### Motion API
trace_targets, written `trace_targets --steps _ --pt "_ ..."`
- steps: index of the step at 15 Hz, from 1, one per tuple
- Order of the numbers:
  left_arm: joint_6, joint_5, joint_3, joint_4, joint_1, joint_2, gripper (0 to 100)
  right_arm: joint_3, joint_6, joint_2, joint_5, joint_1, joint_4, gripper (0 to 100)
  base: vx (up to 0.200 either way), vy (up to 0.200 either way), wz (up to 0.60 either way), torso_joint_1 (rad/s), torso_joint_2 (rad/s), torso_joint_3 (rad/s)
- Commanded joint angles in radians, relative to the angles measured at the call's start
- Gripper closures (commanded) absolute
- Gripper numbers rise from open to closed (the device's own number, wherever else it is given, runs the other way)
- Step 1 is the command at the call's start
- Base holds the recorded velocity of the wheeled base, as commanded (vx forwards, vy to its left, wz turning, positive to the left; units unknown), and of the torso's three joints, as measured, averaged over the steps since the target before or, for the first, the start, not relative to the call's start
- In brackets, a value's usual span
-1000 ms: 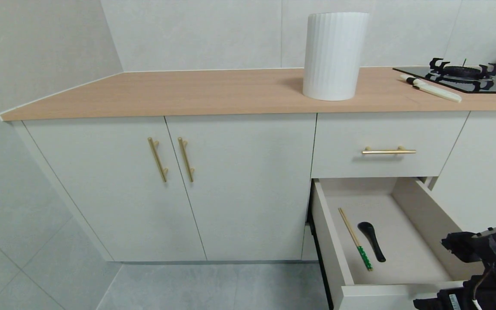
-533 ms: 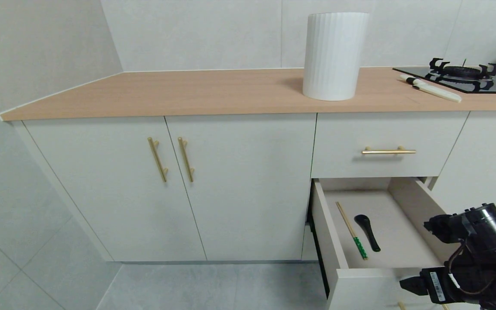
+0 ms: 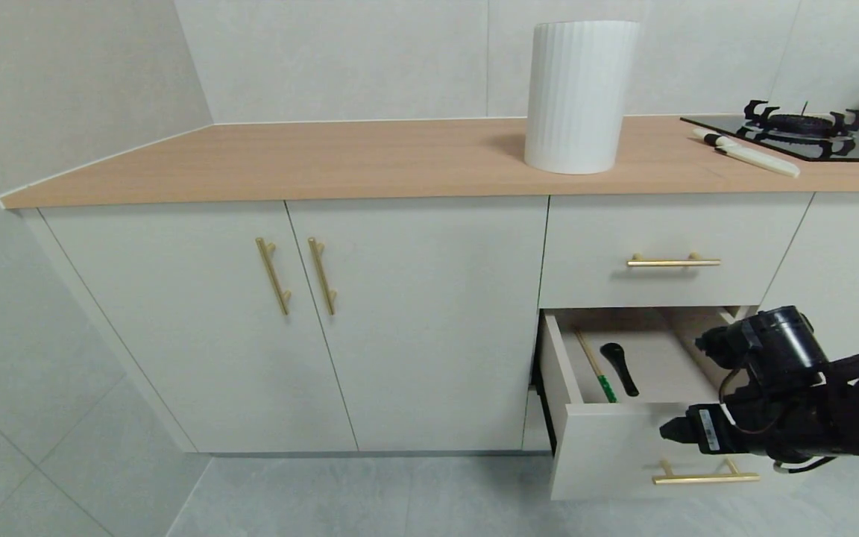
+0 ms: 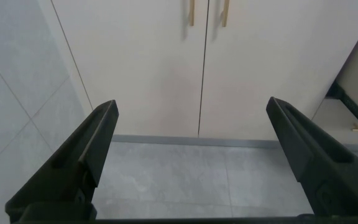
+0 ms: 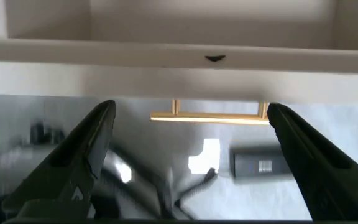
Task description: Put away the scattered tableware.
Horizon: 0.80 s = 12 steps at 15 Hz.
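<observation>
The lower drawer (image 3: pixel 623 447) under the wooden counter stands partly open. Inside lie a pair of chopsticks (image 3: pixel 595 369) with green ends and a black spoon (image 3: pixel 618 364), side by side near the drawer's left wall. My right gripper (image 3: pixel 672 432) is at the drawer's front panel, just above its gold handle (image 3: pixel 705 474). In the right wrist view the right gripper (image 5: pixel 190 109) is open, with the handle (image 5: pixel 216 116) between its fingers and the panel (image 5: pixel 179 59) beyond it. My left gripper (image 4: pixel 190 106) is open, low before the cabinet doors.
On the counter stand a white ribbed canister (image 3: pixel 577 97), a knife (image 3: pixel 746 153) and a gas hob (image 3: pixel 802 130). The upper drawer (image 3: pixel 672 262) is shut. Two shut cabinet doors (image 3: pixel 295 328) are to the left, with grey floor tiles (image 3: pixel 370 500) below.
The lower drawer has slid inward, from wide open to partly open. My right arm moved toward the cabinet with it, and the drawer's handle came into view.
</observation>
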Motion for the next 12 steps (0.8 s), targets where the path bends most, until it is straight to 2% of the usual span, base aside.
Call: trace_targets --steps 1,8,12 --pt "0.0 0.0 0.0 0.0 0.0 0.0 0 -0.065 -0.008 0.093 0.001 -0.023 0.002 0 0.0 0.0 0.0 0.0 0.0 0.0" --pt "0.0 0.0 0.0 0.0 0.0 0.0 0 -0.267 -0.051 0.224 0.03 -0.075 0.001 0 0.0 0.0 0.0 0.0 0.0 0.0" --pt "0.0 0.0 0.0 0.0 0.0 0.0 0 -0.339 -0.054 0.287 0.036 -0.083 -0.064 0 0.0 0.0 0.0 0.0 0.0 0.0"
